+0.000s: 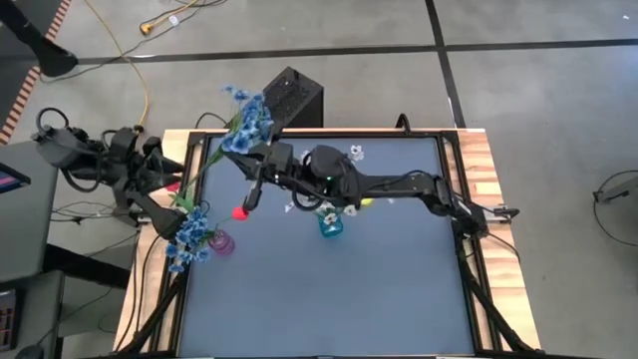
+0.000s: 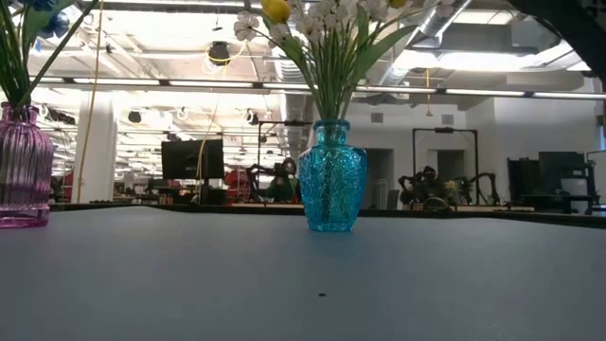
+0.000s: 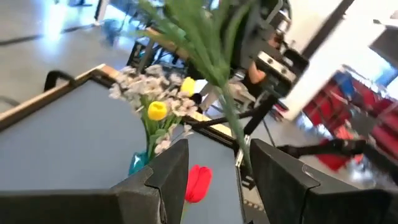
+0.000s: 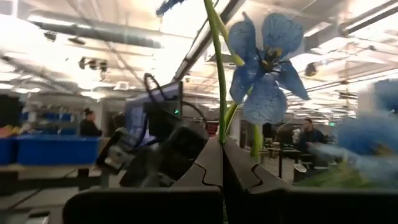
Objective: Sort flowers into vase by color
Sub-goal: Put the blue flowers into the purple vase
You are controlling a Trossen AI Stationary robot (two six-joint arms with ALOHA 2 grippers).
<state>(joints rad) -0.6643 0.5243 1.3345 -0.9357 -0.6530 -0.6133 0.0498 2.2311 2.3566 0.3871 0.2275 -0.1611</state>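
A blue flower on a long green stem hangs in the air over the table's far left. My right gripper, reaching in from the right, is shut on the stem just below the blossoms. My left gripper stands open at the left edge, with the stem's lower part between its fingers. A pink vase holds blue flowers. A teal vase holds white and yellow flowers. A red tulip shows above the table beside the pink vase. My right gripper pinches the thin green stem between its two shut fingers, close under a blue blossom. The fingers slant upward from the table's right side and lie across the stem. The flower is clear of the table. My left gripper has the stem close along one finger; whether it touches, I cannot tell.
A black box stands on the floor past the far edge. Wooden rails and dark frame bars border the blue-grey mat, whose near half lies in front of both vases.
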